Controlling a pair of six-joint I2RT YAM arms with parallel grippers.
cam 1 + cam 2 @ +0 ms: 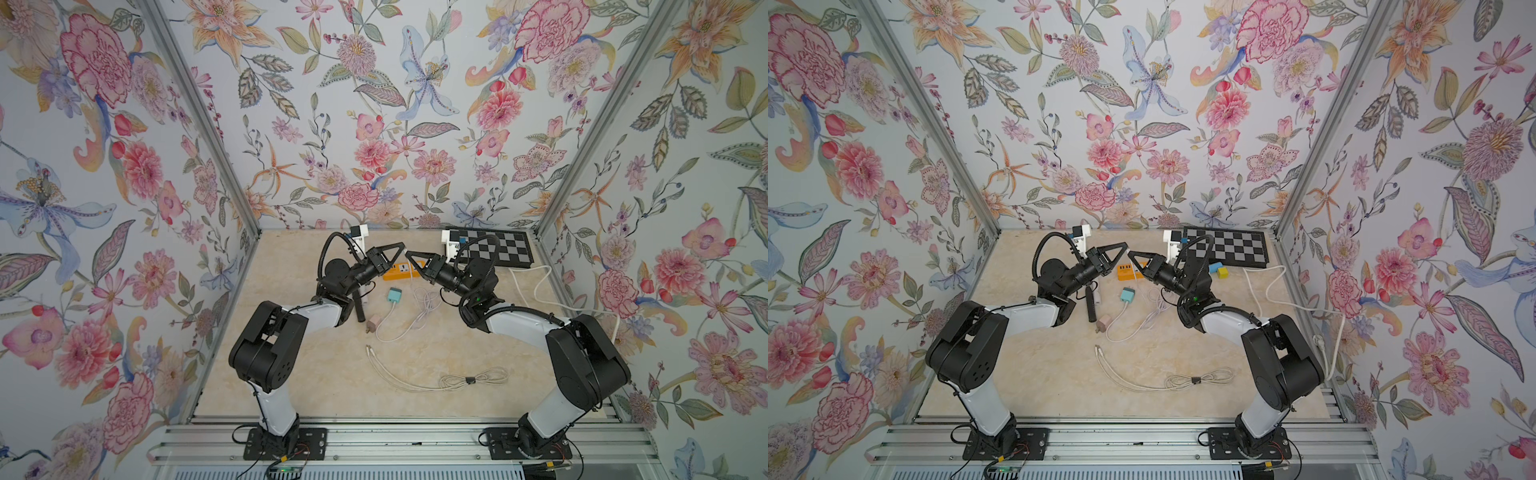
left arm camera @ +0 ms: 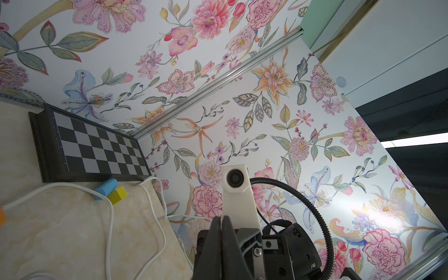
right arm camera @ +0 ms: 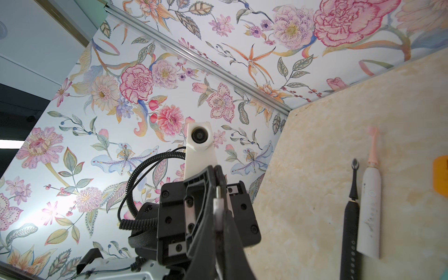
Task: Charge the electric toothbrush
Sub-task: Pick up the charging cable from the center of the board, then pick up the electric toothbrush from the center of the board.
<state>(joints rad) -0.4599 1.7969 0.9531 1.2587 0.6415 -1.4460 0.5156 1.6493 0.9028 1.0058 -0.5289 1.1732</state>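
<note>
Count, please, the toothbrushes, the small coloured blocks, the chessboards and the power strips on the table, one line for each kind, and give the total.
Toothbrushes: 2, the black toothbrush and the white toothbrush
Blocks: 2, the blue cylinder and the yellow cube
Chessboard: 1
Power strip: 1
Total: 6

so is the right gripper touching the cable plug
Touching. The right wrist view shows the right gripper shut on the plug, white, with its metal tip sticking out past the grip.
</note>
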